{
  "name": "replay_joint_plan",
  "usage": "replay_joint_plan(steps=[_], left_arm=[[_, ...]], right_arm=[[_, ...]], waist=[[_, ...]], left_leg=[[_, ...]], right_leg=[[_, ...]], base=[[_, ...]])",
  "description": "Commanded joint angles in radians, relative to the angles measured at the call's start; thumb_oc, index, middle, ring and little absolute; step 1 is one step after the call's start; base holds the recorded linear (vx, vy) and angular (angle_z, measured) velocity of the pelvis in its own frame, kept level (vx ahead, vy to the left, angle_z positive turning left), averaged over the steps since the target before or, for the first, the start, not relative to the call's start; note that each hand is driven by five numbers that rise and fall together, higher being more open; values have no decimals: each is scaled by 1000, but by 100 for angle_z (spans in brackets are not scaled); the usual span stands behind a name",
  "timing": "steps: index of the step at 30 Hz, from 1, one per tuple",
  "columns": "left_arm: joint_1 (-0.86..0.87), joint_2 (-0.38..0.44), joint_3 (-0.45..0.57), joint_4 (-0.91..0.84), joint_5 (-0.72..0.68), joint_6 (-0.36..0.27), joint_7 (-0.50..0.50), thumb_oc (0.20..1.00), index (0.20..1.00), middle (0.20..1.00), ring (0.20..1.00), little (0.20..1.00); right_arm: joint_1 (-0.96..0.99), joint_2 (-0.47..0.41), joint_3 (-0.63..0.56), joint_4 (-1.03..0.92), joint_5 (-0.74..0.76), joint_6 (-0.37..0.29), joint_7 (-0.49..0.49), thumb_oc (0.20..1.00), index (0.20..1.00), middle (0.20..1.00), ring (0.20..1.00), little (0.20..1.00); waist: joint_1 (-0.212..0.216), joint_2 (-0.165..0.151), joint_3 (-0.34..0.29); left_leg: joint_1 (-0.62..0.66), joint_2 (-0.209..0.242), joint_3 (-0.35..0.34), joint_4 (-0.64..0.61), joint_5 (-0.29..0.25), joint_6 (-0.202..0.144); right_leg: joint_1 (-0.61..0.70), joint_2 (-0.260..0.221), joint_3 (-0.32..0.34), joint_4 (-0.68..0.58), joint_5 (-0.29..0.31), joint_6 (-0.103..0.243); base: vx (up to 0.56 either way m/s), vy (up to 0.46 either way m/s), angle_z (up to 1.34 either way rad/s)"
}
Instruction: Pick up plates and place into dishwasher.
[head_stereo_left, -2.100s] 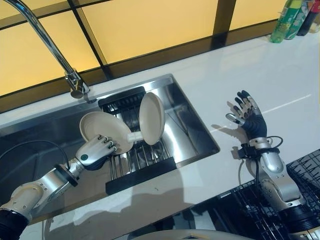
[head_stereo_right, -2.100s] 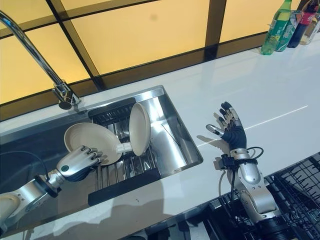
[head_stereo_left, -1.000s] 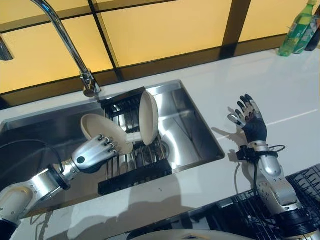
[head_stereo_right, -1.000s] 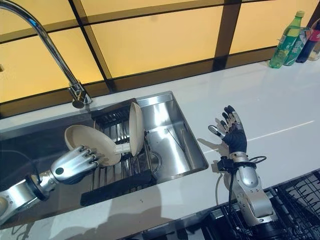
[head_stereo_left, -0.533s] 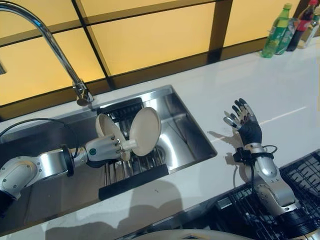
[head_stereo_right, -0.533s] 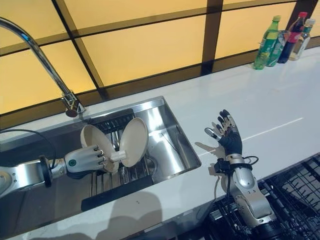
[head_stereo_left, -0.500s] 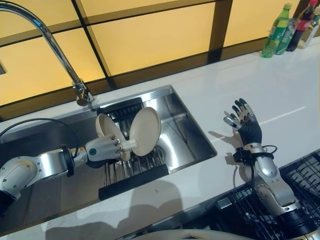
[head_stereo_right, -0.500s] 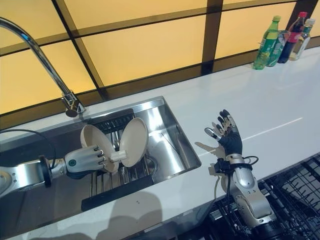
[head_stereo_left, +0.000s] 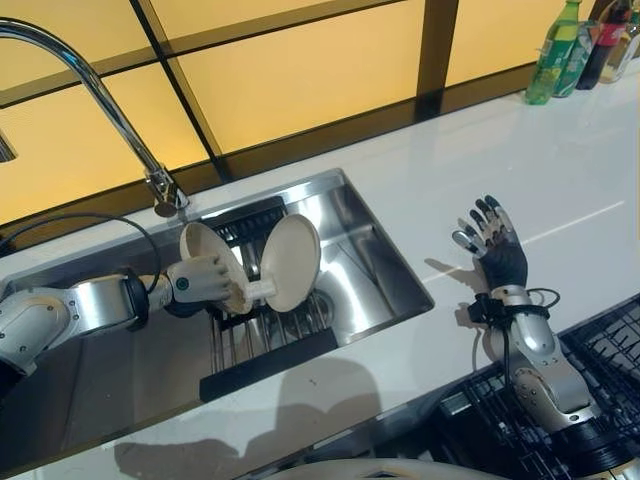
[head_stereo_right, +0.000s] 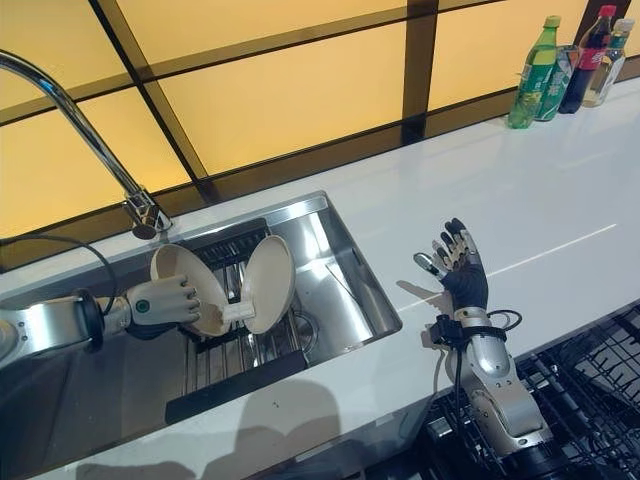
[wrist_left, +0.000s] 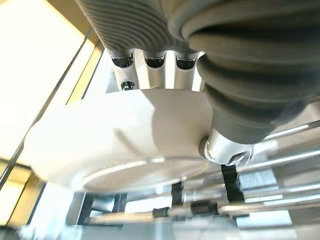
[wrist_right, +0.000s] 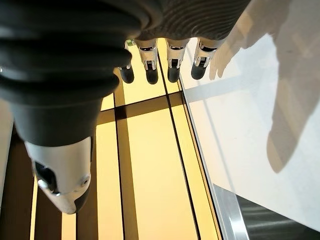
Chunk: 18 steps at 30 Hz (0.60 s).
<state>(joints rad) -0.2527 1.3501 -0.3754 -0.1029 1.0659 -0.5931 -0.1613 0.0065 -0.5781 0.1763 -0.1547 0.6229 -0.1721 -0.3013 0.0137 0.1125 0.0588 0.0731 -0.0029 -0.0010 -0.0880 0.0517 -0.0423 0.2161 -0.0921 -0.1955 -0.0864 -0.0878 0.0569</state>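
Two cream plates stand on edge in the black rack (head_stereo_left: 268, 351) inside the steel sink (head_stereo_left: 352, 213). My left hand (head_stereo_left: 203, 279) is in the sink, its fingers curled over the rim of the left plate (head_stereo_left: 199, 247), with the thumb under it; the left wrist view shows this plate (wrist_left: 125, 137) pinched between fingers (wrist_left: 153, 60) and thumb. The right plate (head_stereo_left: 291, 260) stands free beside it, touching or nearly so. My right hand (head_stereo_left: 492, 246) is raised over the white counter to the right of the sink, fingers (wrist_right: 150, 69) straight, holding nothing.
A tall curved faucet (head_stereo_left: 92, 82) rises behind the sink's left part. Bottles (head_stereo_left: 556, 42) stand at the counter's far right corner. The dark wire dishwasher rack (head_stereo_left: 612, 348) lies below the counter's front edge at the lower right. Yellow panels line the back wall.
My left hand has risen a little over the rack and turned the left plate from tilted and face-up to nearly on edge beside the right plate. The right hand has stayed put; the camera has shifted.
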Motion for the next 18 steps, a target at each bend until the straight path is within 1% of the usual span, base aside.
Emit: replay_joint_plan(steps=[1,4,6,9,13,18], left_arm=[[-110,86,44,12,-118,69,-214,200,200,200,200,200],[-118,92,33,-11,-170,86,-336,200,200,200,200,200],[-130,97,18,-22,-190,112,-397,200,200,200,200,200],[-142,109,13,-28,-186,159,-449,200,200,200,200,200],[-132,124,62,-49,-175,172,-423,200,200,200,200,200],[-166,131,71,-92,-178,191,-318,200,200,200,200,200]], right_arm=[[-42,-54,28,-89,20,-47,-21,1000,1000,1000,1000,1000],[-58,-54,43,-94,27,-42,-41,1000,1000,1000,1000,1000],[-68,-57,59,-99,28,-44,-61,1000,1000,1000,1000,1000],[-68,-53,73,-95,24,-58,-68,1000,1000,1000,1000,1000],[-61,-36,73,-96,12,-66,-60,1000,1000,1000,1000,1000],[-69,-23,80,-101,-7,-68,-70,1000,1000,1000,1000,1000]], waist=[[27,-1,-31],[38,1,-29],[46,5,-25],[57,12,-22],[67,22,-21],[76,24,-28]], left_leg=[[10,10,19,29,-112,-9],[6,8,10,36,-112,-11],[-1,7,6,42,-112,-13],[-8,6,-2,45,-110,-15],[-7,7,-6,38,-108,-20],[-14,11,-11,37,-106,-26]], right_leg=[[-137,-94,12,19,86,111],[-137,-97,-1,27,83,109],[-140,-98,-9,32,81,107],[-141,-98,-20,32,82,105],[-138,-97,-34,27,81,103],[-140,-95,-50,29,74,99]], base=[[-26,-43,1],[-13,-49,1],[-33,-47,2],[-43,-38,2],[-45,-30,3],[-31,-21,0]])
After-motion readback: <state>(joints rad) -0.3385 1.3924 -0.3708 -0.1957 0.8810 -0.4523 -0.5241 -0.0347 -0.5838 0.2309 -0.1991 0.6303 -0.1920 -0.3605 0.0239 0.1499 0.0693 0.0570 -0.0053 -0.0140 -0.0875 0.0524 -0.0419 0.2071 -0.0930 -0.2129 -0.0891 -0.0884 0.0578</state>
